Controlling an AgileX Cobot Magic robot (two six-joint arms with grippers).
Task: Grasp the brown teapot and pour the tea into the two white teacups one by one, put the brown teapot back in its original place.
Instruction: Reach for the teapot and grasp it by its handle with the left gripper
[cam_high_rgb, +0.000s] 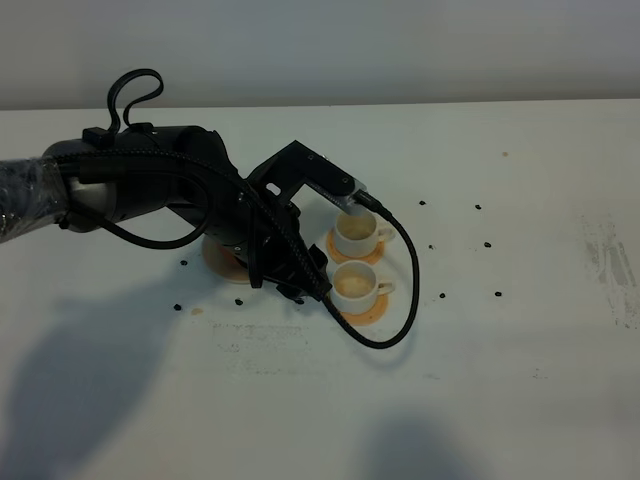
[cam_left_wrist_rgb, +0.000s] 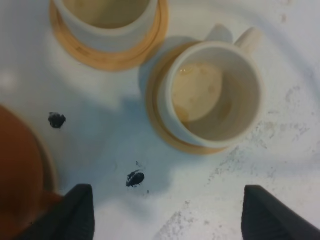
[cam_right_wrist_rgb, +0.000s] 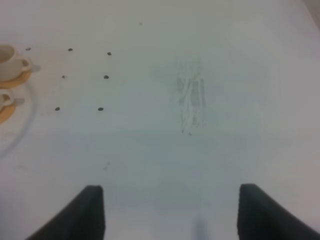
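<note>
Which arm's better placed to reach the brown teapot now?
Left. The left gripper, open, hangs right beside the squat reddish-brown clay teapot; the right gripper, open too, faces white table with no teapot in view.

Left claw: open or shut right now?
Open. The left claw shows both fingers wide apart in its wrist view, nothing held between them.

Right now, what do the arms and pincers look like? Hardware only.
Left arm: matte black, rounded links, braided sleeve, plastic wrap near its base. Black cable loops off the wrist. Left pincer and right pincer: plain dark wedge fingertips, no visible markings.
</note>
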